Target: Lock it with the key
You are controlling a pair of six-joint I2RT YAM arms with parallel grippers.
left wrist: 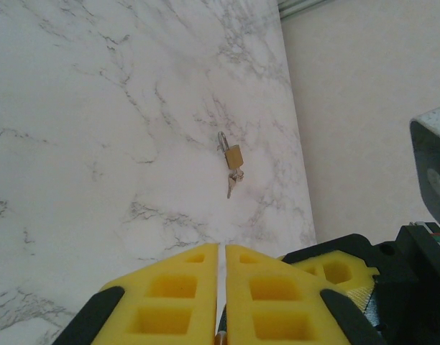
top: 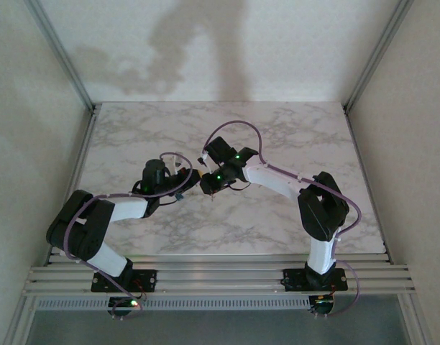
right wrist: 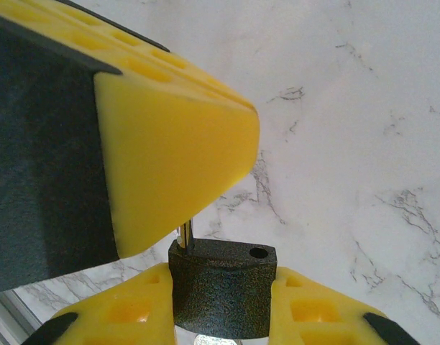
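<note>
The right claw (right wrist: 221,295) is closed on a black padlock (right wrist: 221,262), whose body is clamped between the two yellow fingers with its top face turned toward the wrist camera. A small round hole is seen in that top face, and a thin metal shackle (right wrist: 185,234) rises from its left side. The shackle is partly covered by a finger (right wrist: 177,151) of the left claw (left wrist: 221,253), which sits directly over the padlock. The left claw is pressed narrow, with only a thin slit left between its fingers; whether the shackle is pinched in that slit cannot be told.

In the top view, both arms are bent inward and the two claws are met above the middle of the marble worktop (top: 292,129), just beside each other.

A small brass padlock (left wrist: 234,154) is laid flat on the worktop, well apart from the claws. Its shackle is pointed away from the left wrist camera, and keys (left wrist: 232,183) are attached at its near end. It is touched by neither claw.
</note>
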